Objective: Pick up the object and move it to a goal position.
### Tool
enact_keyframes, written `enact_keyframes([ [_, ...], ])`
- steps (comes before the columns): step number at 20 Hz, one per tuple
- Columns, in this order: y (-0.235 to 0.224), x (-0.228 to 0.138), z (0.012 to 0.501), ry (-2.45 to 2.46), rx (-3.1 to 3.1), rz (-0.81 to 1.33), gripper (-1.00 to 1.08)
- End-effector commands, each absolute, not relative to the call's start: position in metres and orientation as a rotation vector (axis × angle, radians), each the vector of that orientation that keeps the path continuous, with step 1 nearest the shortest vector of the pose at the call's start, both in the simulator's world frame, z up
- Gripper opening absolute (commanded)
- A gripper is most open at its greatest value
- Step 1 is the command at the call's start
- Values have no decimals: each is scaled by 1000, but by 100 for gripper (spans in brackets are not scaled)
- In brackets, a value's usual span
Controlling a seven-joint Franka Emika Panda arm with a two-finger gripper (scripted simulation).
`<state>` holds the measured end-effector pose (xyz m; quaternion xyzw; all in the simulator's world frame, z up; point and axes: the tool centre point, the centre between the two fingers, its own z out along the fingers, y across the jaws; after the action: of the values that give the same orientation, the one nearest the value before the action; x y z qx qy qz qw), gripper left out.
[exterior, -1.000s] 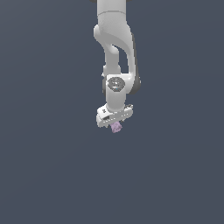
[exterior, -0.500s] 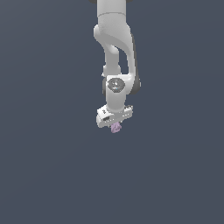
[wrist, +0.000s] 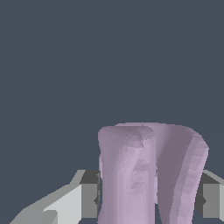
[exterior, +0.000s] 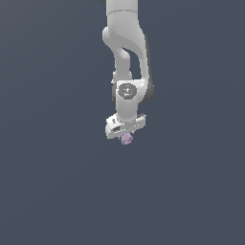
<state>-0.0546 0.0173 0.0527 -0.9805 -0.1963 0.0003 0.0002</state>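
- Step in hand, as we judge it: the carry. The pick-up looks done, and the object [exterior: 127,139] sits in the end effector [exterior: 126,139], at the tip of the arm [exterior: 125,57].
- End effector state: closed down onto the object. In the wrist view the two fingers [wrist: 89,200] press against opposite flanks of the lilac lump [wrist: 148,175], leaving a gap only as wide as the lump.
- Object location: between the fingertips, just under the white hand in the exterior view. We see no contact with anything else.
- No goal marker shows in either view, so we cannot tell how far the carry has to go.
- Next move calls for a firm grip during transport, since the lump is irregular and may slip.
- Count: one arm, one end effector, two fingers, one object.
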Motion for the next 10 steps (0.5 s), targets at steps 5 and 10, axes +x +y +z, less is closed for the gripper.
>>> enact_keyframes([
  [5,17,-48,86,-617,-3080,-1,-100],
  [10,17,-40,126,-617,-3080,-1,-100],
])
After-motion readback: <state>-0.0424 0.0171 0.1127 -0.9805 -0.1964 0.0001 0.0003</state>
